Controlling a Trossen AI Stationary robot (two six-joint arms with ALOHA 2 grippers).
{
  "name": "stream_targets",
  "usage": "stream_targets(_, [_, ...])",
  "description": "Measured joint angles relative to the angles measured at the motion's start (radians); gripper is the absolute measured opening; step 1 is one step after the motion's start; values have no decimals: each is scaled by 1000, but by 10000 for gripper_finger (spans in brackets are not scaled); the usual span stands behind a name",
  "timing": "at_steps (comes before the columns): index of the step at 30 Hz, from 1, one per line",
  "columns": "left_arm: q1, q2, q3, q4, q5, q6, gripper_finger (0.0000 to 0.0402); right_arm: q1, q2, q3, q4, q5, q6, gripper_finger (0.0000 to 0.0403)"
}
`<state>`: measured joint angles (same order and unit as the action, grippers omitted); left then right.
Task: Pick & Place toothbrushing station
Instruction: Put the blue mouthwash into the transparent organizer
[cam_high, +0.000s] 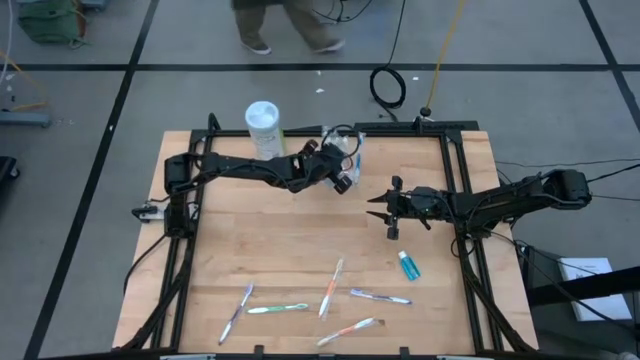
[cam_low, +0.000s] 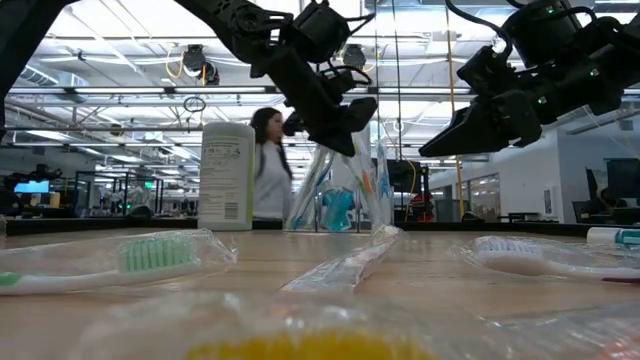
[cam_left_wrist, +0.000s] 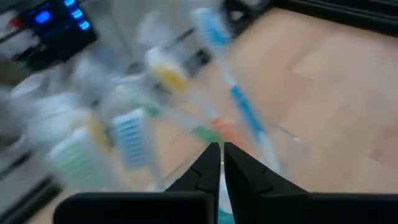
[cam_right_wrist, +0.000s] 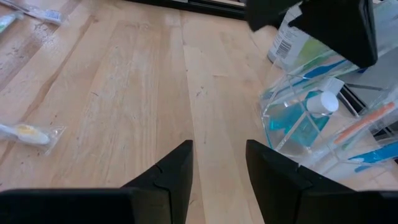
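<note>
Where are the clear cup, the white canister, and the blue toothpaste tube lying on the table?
clear cup (cam_right_wrist: 298, 124), right wrist view, its side wall.
white canister (cam_high: 264, 122), high view, its lid.
toothpaste tube (cam_high: 408, 265), high view, its middle.

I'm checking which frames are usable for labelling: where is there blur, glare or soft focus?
Left wrist view: heavy motion blur smears the toothbrushes, though the left gripper stays crisp. Low view: the nearest wrapped toothbrush is out of focus, and bright ceiling lights and windows silhouette both arms. Right wrist view: sharp, the clear plastic cup easy to read. High view: evenly lit, no glare on the table.
</note>
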<state>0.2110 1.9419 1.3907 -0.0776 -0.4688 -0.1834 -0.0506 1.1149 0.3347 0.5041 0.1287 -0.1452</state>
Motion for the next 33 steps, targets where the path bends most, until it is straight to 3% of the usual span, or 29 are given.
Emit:
stream_targets(4, [2, 0, 0, 28, 165, 178, 32, 0, 0, 0, 0, 0, -1, 139])
stream_targets(9, [-5, 0, 0, 53, 191, 367, 80, 0, 0, 0, 0, 0, 0, 139])
stream_targets(14, [17, 3, 0, 42, 226, 334, 146, 0, 0, 0, 1, 0, -1, 139])
stream_targets(17, [33, 10, 0, 40, 205, 320, 165, 0, 0, 0, 1, 0, 1, 139])
stream_targets(33, [85, 9, 0, -34, 197, 307, 170, 0, 0, 0, 1, 0, -1, 139])
